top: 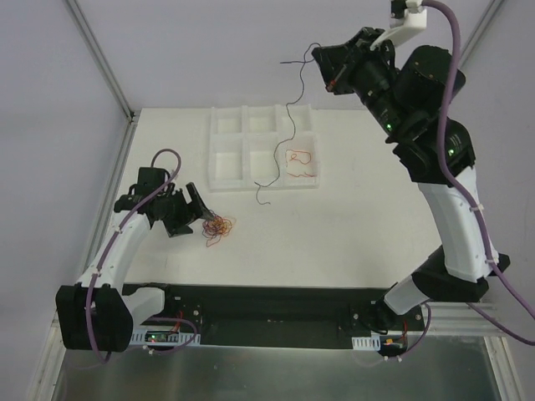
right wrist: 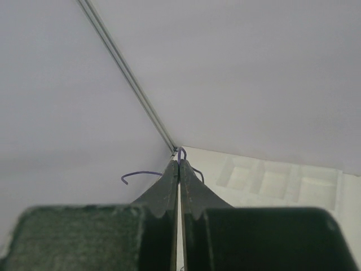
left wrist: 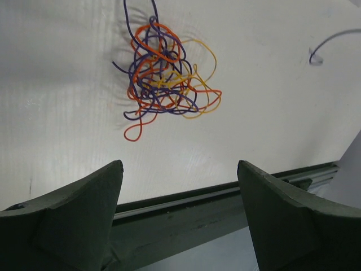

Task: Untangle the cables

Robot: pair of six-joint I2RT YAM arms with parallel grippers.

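Wiry curly cables [left wrist: 163,79] tangled — purple cable [right wrist: 142,173] kinked, hanging.

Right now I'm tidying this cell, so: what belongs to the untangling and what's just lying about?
Job: cable tangle; purple wire pinched in the right tool; red-orange wire in the white tray; open left tool.
Not the job: mauve hoses; enclosure frame.

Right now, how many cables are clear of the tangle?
2: a purple cable hanging from the right tool, a red-orange cable in the tray's near-right compartment. None seems hidden.
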